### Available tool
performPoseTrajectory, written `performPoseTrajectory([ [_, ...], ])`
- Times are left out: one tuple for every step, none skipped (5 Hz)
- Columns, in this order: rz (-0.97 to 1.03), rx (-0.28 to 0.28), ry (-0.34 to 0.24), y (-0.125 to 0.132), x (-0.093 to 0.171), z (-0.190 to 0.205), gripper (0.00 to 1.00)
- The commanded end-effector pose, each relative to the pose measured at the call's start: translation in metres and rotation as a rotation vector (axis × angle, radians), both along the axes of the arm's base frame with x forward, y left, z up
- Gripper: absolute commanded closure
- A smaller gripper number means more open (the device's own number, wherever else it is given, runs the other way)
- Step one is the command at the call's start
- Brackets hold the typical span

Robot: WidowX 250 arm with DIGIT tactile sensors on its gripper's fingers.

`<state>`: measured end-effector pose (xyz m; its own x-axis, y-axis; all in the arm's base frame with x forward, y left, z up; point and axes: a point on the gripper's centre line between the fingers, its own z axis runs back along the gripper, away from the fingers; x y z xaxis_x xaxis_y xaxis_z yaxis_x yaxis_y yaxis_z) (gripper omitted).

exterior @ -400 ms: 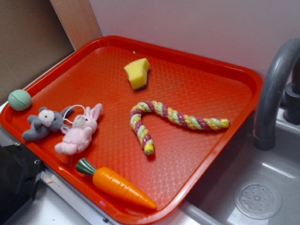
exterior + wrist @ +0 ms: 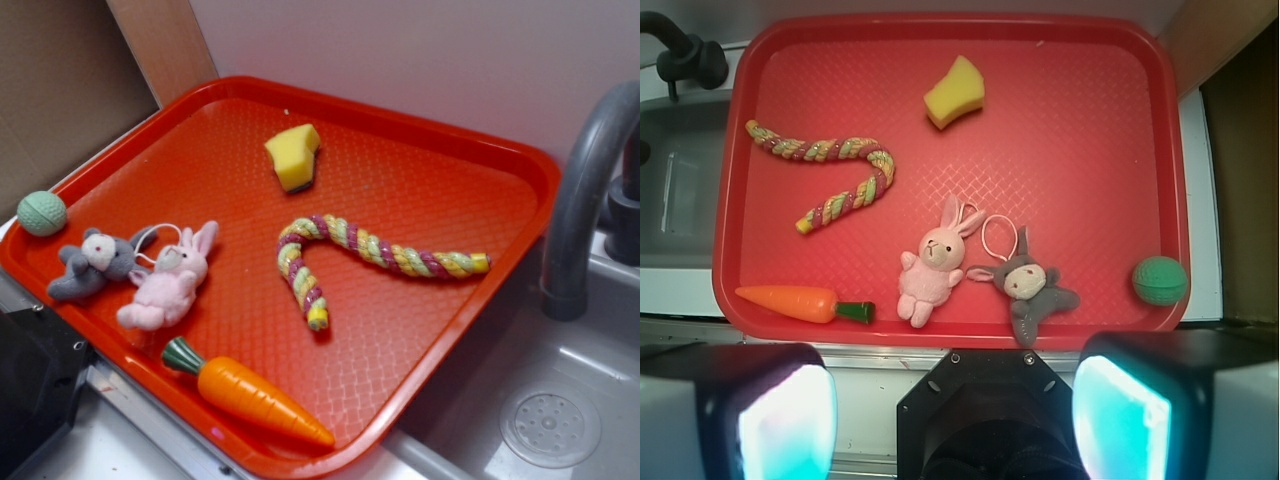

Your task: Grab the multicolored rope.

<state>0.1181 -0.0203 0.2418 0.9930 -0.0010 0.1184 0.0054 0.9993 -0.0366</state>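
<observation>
Tool [image 2: 955,415] pads wide apart, holding nothing; multicolored rope [image 2: 830,180] on tray's [image 2: 1160,150] sink side, untouched.

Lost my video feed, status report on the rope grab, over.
Gripper open, high above the tray, holding nothing. Multicolored rope lies bent, untouched. Nothing on top of it; sponge and carrot lie apart.

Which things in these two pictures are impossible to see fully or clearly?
- Gripper: absent from the exterior view; in the wrist view the bottom edge cuts both fingers, so the tips are unseen.
- Faucet: cut by the right edge in the exterior view, by the left edge in the wrist view.
- Multicolored rope: fully visible, but its underside against the tray is hidden.
</observation>
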Motion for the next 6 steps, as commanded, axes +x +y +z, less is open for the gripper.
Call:
performPoseTrajectory([
  [-0.416,0.066,-0.039,-0.014,0.069,0.009,0.0],
  [-0.638,0.103,-0.02,-0.039,0.101,-0.002,0.0],
  [-0.89,0.167,0.003,-0.068,0.136,-0.022,0.0],
  [-1.104,0.192,0.015,-0.098,0.154,-0.053,0.0],
  [-1.194,0.213,0.035,-0.12,0.152,-0.087,0.0],
  [-1.292,0.181,0.065,-0.137,0.144,-0.117,0.0],
])
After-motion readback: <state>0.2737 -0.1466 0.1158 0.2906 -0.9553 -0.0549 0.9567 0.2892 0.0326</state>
